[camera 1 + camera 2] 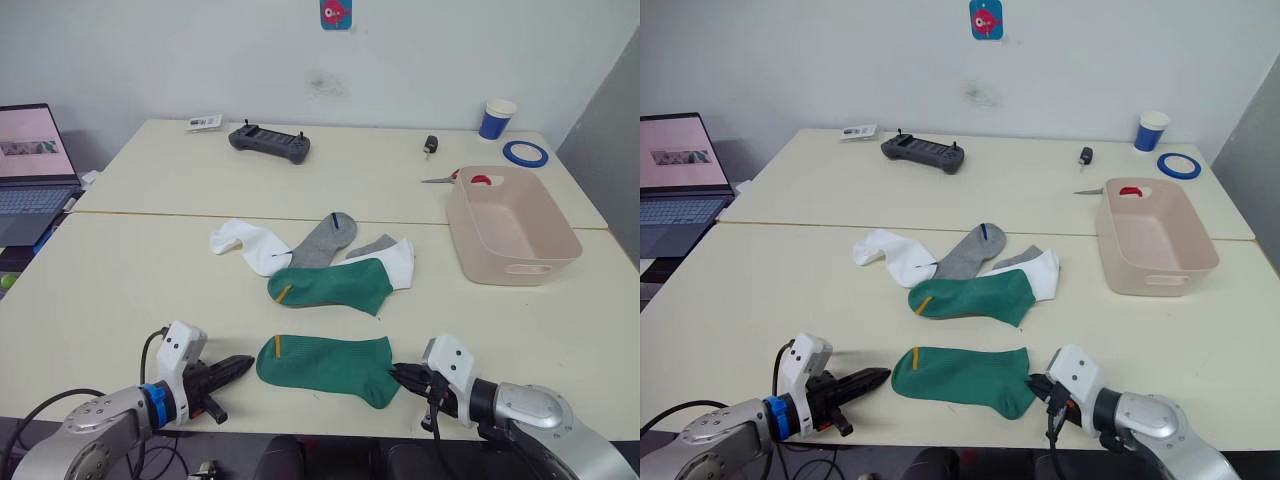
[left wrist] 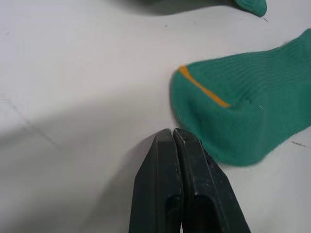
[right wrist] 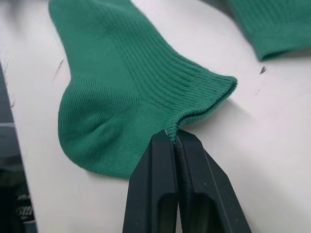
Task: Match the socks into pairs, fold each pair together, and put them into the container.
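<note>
Bench (image 1: 120, 290) carries everything; the pink container (image 1: 512, 228) stands at its right side, well apart from the socks; both arms lie low along the near edge; right tool (image 1: 397, 374) is closed, pinching the cuff of the near green sock (image 1: 325, 366); left tool (image 1: 243, 365) is closed on nothing, just beside its toe; remaining socks (image 1: 330, 262) lie piled mid-bench.

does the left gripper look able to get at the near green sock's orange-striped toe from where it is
Probably yes: the left gripper, fingers shut, sits beside the near dark green fabric sock with bare table between; it must open first.
</note>
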{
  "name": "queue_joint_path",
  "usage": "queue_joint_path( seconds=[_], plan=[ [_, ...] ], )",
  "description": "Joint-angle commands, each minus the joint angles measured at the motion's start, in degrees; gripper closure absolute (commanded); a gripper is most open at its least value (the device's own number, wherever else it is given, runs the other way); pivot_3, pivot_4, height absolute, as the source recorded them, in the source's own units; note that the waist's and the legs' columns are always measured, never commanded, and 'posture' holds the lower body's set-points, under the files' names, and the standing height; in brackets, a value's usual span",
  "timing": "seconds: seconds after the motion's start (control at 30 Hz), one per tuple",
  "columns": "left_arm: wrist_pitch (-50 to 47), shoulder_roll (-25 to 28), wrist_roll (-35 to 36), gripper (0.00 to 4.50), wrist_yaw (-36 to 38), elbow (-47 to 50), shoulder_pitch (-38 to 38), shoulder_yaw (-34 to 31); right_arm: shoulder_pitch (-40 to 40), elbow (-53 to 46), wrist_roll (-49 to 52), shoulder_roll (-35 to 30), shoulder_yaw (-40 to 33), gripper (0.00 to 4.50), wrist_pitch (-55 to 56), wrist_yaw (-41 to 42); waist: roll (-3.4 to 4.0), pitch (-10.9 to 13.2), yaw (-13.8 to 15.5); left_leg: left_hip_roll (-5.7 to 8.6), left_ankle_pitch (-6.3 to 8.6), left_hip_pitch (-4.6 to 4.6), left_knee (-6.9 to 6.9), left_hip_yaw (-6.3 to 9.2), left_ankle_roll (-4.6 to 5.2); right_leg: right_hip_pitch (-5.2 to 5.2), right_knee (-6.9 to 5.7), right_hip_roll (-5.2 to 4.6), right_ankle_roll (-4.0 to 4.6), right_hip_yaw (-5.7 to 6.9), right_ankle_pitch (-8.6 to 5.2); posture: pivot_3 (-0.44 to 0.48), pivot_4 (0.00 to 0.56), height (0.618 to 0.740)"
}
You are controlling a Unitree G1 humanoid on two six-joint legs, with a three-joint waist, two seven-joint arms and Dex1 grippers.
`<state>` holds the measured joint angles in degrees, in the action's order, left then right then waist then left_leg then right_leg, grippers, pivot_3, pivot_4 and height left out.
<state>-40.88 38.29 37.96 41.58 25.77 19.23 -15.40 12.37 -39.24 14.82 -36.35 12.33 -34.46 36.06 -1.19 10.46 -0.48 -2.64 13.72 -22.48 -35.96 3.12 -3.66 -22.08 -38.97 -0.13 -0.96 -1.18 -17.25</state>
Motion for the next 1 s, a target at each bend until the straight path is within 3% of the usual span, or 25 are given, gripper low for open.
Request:
queue_joint_path(
  seconds=[0.03, 0.27, 0.37, 0.47, 0.7, 0.87, 1.0],
  plan=[
    [0.14, -0.59, 0.26, 4.48, -0.90, 1.94, 0.70, -0.51, -0.78, -1.30, 0.22, -0.23, -0.75, 4.50, -0.19, -0.17, -0.01, 0.00, 0.01, 0.01, 0.00, 0.00, 0.00, 0.00, 0.00, 0.00, 0.00, 0.00, 0.00, -0.01, 0.00, 0.000, 0.150, 0.740],
    [2.70, -2.65, 0.53, 4.48, -1.44, 1.55, 0.72, -2.30, -4.07, 1.87, 0.00, 0.48, -2.41, 4.50, -2.85, -1.98, -0.03, -0.02, 0.01, 0.01, 0.00, -0.01, 0.00, 0.00, 0.00, 0.00, 0.00, 0.00, 0.01, 0.01, 0.01, 0.000, 0.150, 0.740],
    [2.07, -3.52, 2.09, 4.50, -2.15, 0.90, -0.54, -3.98, -4.98, 1.82, 1.16, 0.57, -3.60, 3.74, -3.64, -1.62, -0.06, -0.03, 0.03, 0.01, 0.00, -0.03, 0.00, 0.00, 0.00, -0.01, 0.00, 0.00, 0.01, 0.01, 0.01, 0.000, 0.150, 0.740],
    [0.70, -2.63, 3.83, 3.88, -0.60, 1.57, -0.59, -4.29, -5.19, 1.50, 1.89, 0.40, -4.52, 2.67, -4.31, -1.10, -0.08, -0.04, 0.01, 0.01, 0.00, -0.02, 0.00, 0.01, 0.00, 0.00, 0.00, 0.02, 0.01, 0.02, 0.01, 0.000, 0.150, 0.740],
    [2.99, -3.66, 4.30, 1.63, -2.02, 0.94, -2.62, -6.08, -5.95, -0.65, 7.15, -1.59, -10.64, 0.11, -4.06, 2.43, -0.08, -0.04, 0.03, 0.01, 0.00, -0.02, 0.00, -0.01, 0.00, 0.00, -0.01, 0.02, 0.01, 0.01, 0.02, 0.000, 0.150, 0.740],
    [20.43, 0.41, -9.02, 0.06, 4.03, -3.81, -7.23, -2.52, -10.41, -0.15, 5.50, -3.99, -11.05, 0.00, -0.07, 4.31, -0.08, -0.04, 0.05, -0.01, -0.01, 0.01, -0.02, 0.00, 0.02, 0.00, -0.02, 0.09, 0.13, 0.03, 0.11, 0.000, 0.150, 0.740],
    [38.98, 5.00, -20.83, 0.06, 9.96, -13.58, -13.20, 2.94, -14.76, 0.41, 5.05, -5.26, -10.03, 0.00, 0.43, 5.20, -0.06, -0.03, 0.13, 0.00, -0.02, 0.01, -0.01, -0.02, 0.02, -0.01, -0.01, 0.11, 0.15, 0.02, 0.12, 0.000, 0.150, 0.740]
  ],
)
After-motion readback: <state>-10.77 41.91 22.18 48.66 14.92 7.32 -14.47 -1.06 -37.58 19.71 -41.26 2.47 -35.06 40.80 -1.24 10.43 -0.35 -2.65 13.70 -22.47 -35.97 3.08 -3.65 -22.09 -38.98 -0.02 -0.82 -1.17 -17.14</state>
